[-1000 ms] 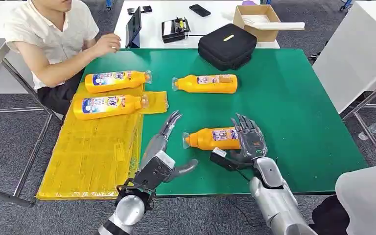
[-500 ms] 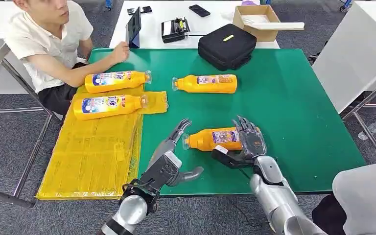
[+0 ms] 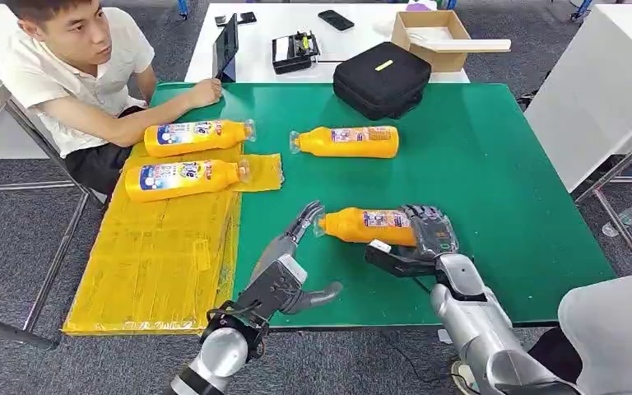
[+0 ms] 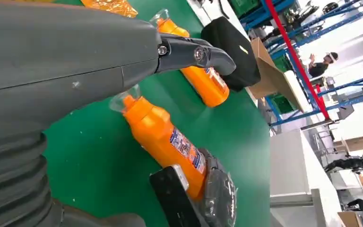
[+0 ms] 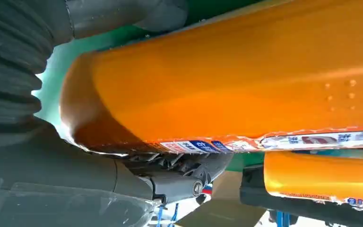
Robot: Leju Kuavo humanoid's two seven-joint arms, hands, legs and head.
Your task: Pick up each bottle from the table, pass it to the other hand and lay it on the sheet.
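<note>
My right hand [image 3: 424,243] grips an orange bottle [image 3: 368,225] by its base, still resting on the green table [image 3: 494,173], cap end toward my left hand. The same bottle [image 4: 165,139] [image 5: 227,80] appears close up in both wrist views. My left hand [image 3: 290,259] is open, fingertips [image 3: 309,215] just short of the cap, holding nothing. Another orange bottle [image 3: 347,141] lies further back on the table. Two more bottles [image 3: 199,137] [image 3: 183,178] lie on the far end of the yellow sheet [image 3: 156,255].
A person [image 3: 78,70] sits at the far left corner, a forearm resting on the table edge. A black case [image 3: 381,76] stands at the back edge. Behind it a white table carries a cardboard box [image 3: 436,34], a tablet [image 3: 225,45] and small devices.
My right hand has come down and closed on the bottle. My left hand moved right and slightly down until its fingertips neared the cap. The person's arm settled on the table.
</note>
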